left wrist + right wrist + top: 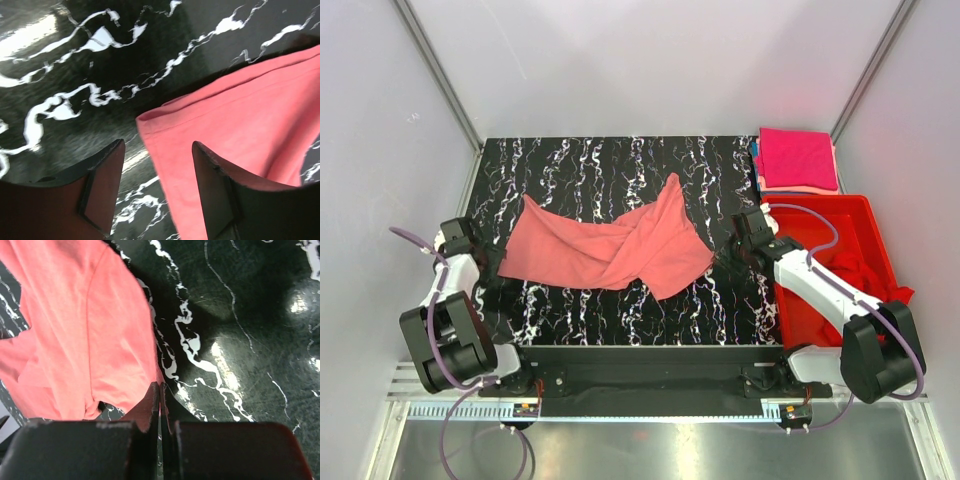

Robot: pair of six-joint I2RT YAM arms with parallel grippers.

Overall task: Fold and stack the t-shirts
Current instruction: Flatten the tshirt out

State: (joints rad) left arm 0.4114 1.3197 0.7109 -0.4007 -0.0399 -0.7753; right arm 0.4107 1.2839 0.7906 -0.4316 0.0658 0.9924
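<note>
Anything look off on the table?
Yes: the salmon t-shirt is twisted across its middle at mid-table, bunched rather than flat, with one end flipped toward the back. The left gripper is open over its left hem; the right gripper is shut at its right edge. The folded magenta t-shirt looks tidy.

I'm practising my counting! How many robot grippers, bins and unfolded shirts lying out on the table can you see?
Grippers: 2, the left gripper and the right gripper
Bins: 1, the red bin
Unfolded shirts: 1, the salmon-pink shirt
Total: 4
</note>
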